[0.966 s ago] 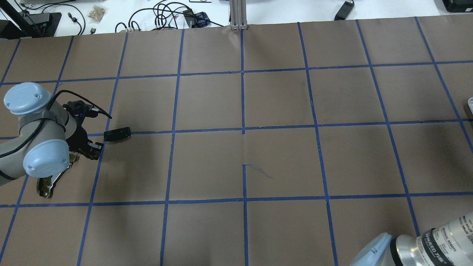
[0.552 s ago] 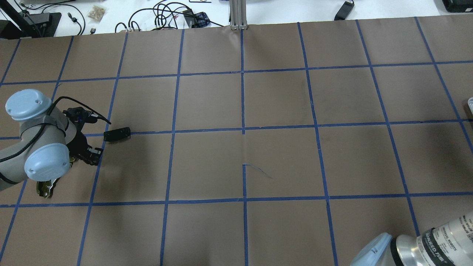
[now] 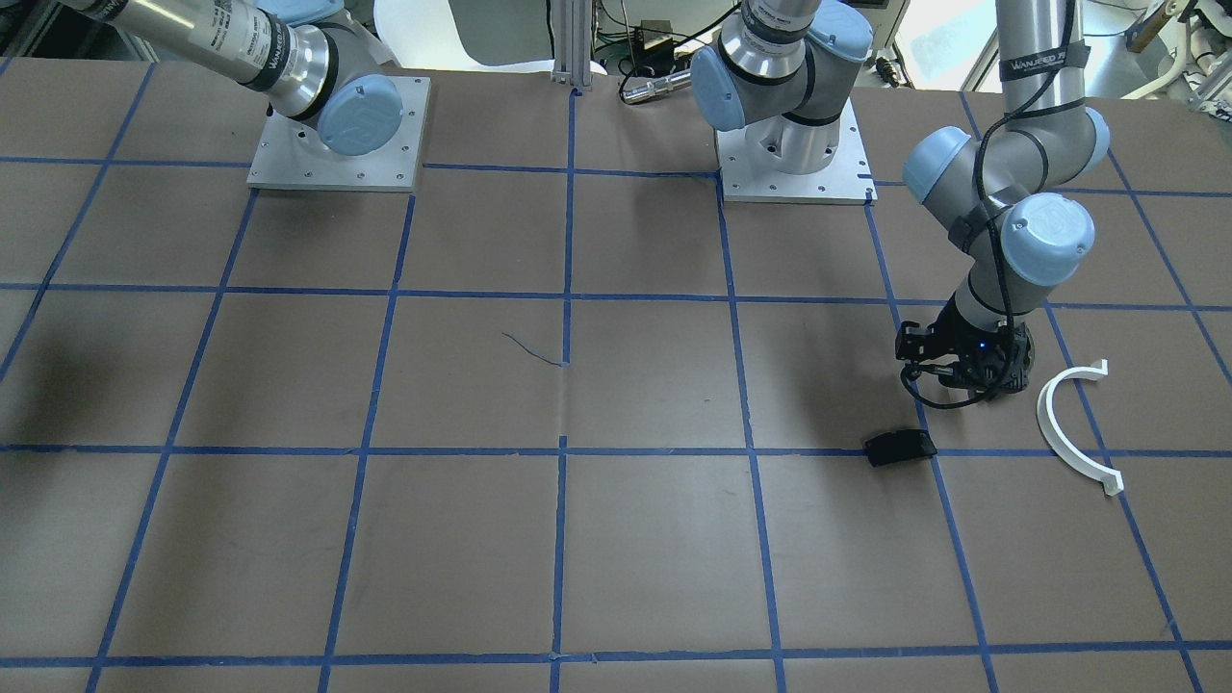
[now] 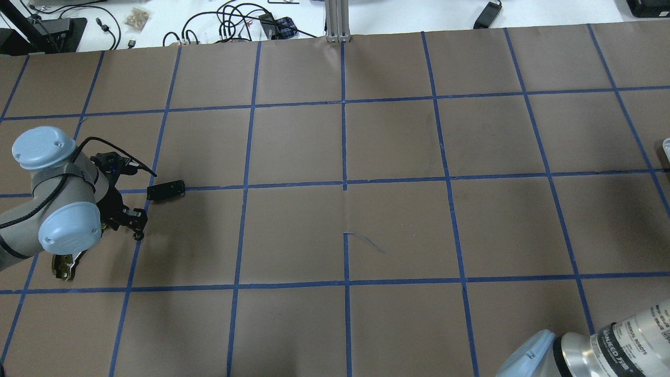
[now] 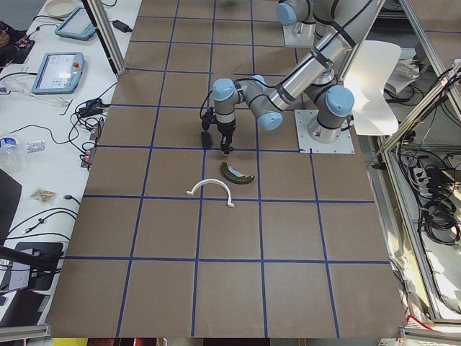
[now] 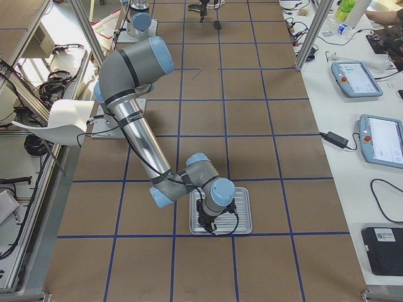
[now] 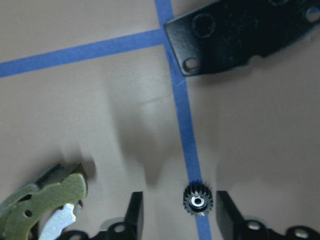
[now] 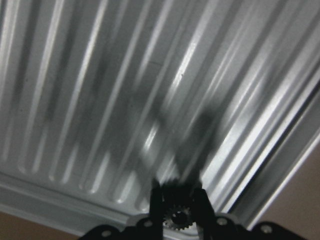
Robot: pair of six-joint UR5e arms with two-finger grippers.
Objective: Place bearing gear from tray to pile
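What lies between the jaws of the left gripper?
A bearing gear, on the blue tape line, touching neither jaw; the left wrist view shows it.

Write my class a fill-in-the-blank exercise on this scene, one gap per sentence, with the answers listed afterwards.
1. In the left wrist view, a small gear lies on a strip of ____ tape.
2. The left end effector is ____, with one finger on each side of that gear, not touching it.
3. The right end effector is ____ on a second gear over the ribbed metal tray.
Missing words: blue; open; shut.
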